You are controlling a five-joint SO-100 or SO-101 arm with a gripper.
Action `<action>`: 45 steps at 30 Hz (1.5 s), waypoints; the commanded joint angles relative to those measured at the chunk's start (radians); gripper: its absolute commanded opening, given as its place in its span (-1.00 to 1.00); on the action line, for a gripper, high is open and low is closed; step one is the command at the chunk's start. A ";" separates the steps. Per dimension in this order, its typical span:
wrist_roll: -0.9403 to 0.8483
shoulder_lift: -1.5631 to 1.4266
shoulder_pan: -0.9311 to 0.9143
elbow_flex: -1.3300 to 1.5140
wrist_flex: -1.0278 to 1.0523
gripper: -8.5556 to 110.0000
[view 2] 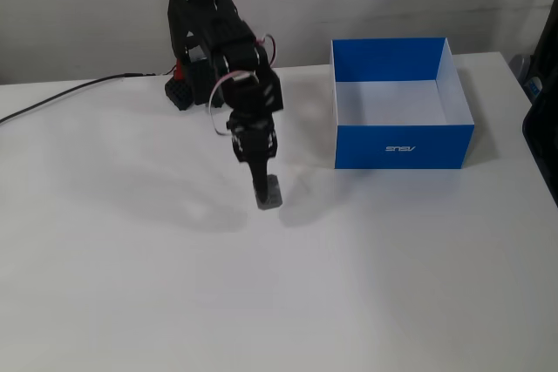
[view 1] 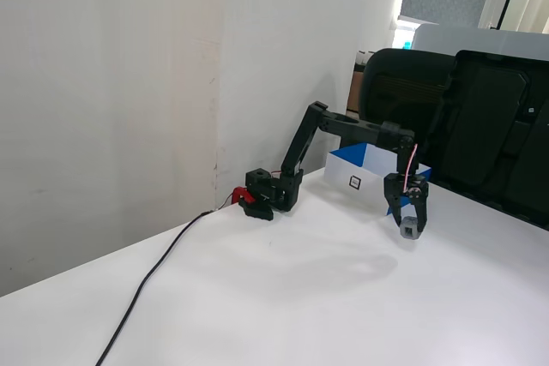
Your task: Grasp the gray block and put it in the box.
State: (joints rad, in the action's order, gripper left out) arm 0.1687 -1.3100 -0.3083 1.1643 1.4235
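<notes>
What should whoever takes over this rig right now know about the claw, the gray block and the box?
Claw: shut on the gray block, lifted clear of the table; a shadow lies below it.
Block: also seen at the claw tip, left of the box in that view, not yet over it.
Box: on the table, open top, nothing visible inside.
Done: grasp and lift.
Left: carry the block over the box and release it.
</notes>
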 commanded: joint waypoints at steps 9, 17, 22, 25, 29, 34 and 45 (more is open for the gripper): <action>-0.015 -0.049 -0.264 -0.528 0.293 -0.81; -0.017 -0.049 -0.528 -0.627 0.422 -0.81; -0.017 -0.015 -0.663 -0.623 0.426 -0.81; -0.018 0.015 -0.719 -0.623 0.426 -0.81; -0.018 0.058 -0.764 -0.623 0.426 -0.81; -0.018 0.101 -0.804 -0.644 0.423 -0.81; -0.040 0.112 -0.884 -0.663 0.433 -0.43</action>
State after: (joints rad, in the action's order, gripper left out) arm 0.1365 -1.1674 -1.1858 0.5829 1.8331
